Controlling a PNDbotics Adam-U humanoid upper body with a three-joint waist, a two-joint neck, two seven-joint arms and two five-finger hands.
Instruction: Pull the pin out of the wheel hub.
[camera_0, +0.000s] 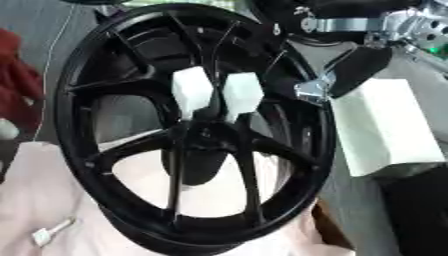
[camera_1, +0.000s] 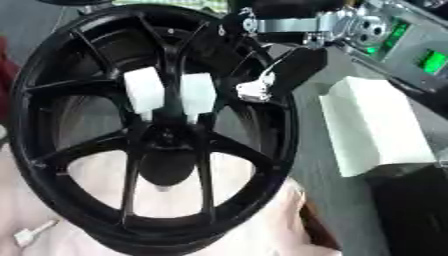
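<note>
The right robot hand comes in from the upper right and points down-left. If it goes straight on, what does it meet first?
Probably the wheel: the right robot hand is already by its rim, aimed toward the two white blocks on the spokes. Depth is unclear.

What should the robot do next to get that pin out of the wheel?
Probably bring the right hand down and inward to the hub. It now sits at the black wheel's upper right rim, apart from the two white blocks above the hub. Which piece is the pin I cannot tell.
</note>
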